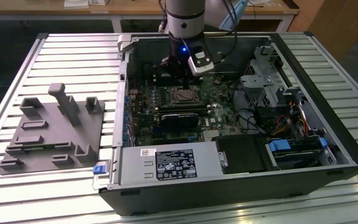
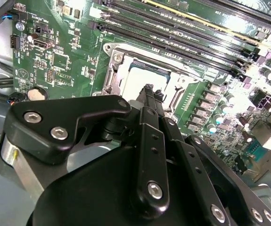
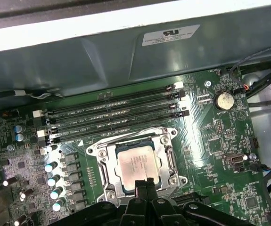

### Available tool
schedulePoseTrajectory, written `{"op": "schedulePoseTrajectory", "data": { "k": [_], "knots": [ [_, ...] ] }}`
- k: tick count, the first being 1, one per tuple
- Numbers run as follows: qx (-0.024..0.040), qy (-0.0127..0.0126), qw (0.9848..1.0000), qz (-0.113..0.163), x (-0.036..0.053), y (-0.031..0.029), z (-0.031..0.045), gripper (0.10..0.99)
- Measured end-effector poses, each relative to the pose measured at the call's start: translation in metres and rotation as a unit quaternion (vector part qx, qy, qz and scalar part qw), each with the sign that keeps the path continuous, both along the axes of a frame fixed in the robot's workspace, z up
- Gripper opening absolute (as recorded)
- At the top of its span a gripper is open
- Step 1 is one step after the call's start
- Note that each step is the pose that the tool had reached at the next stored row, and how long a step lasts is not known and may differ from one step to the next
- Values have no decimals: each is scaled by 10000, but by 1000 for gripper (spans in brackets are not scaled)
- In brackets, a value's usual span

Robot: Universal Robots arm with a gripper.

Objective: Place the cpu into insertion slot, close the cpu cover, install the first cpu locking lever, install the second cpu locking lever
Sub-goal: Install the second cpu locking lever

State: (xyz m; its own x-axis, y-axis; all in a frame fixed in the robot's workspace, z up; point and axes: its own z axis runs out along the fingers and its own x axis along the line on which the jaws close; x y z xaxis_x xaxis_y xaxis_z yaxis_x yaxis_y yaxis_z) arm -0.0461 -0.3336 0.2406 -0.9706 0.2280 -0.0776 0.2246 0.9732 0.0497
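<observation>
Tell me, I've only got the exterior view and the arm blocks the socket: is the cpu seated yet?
Observer: Yes. In the first wrist view the cpu lies flat in place, pale face up.
Operator: Is the cover down over it?
Observer: It looks so. In that same view the cover lies flat, framing the cpu on all sides.
Operator: And the gripper?
Observer: In the second wrist view the gripper is shut with nothing held, its tip by the cover's edge.
</observation>
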Motion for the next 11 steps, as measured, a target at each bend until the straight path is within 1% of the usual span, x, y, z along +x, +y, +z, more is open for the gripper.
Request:
{"op": "schedulePoseTrajectory", "data": {
  "k": [3, 11],
  "knots": [
    [0, 0, 10000, -1, 0, -28, 0, 106],
    [0, 0, 10000, -1, -1, -134, 0, 106]
  ]
}}
